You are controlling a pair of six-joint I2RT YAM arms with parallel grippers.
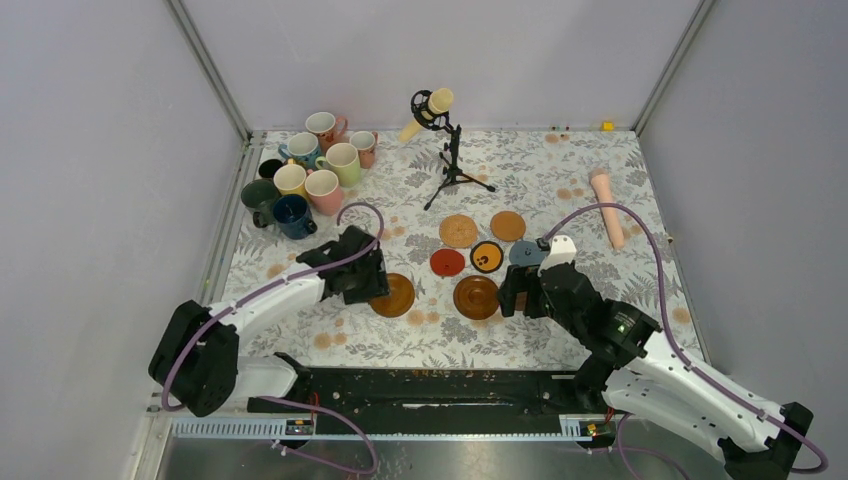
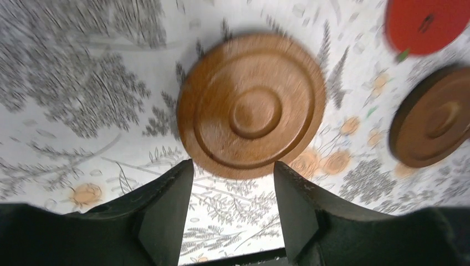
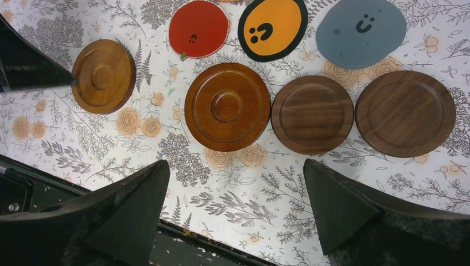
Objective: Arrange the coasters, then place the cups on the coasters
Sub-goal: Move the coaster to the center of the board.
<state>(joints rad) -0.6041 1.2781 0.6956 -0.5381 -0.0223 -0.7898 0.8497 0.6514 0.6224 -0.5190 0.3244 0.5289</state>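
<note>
Several coasters lie in the middle of the table: two cork ones point(image 1: 458, 230), a red one point(image 3: 198, 29), a black-rimmed orange one point(image 3: 272, 27), a grey-blue one point(image 3: 361, 32) and a front row of wooden ones. My left gripper point(image 2: 233, 166) is open, its fingertips astride the near rim of the leftmost mid-brown wooden coaster point(image 2: 252, 105), which lies flat. My right gripper point(image 3: 237, 163) hangs wide open and empty, just short of the reddish wooden coaster point(image 3: 227, 106) and two dark wooden ones point(image 3: 312, 114). The cups point(image 1: 310, 170) stand bunched at the far left.
A cream microphone on a black stand point(image 1: 440, 140) is at the back centre. A pink cylindrical handle point(image 1: 607, 205) lies at the right. Grey walls close in the table, and a black rail point(image 1: 420, 390) runs along its near edge.
</note>
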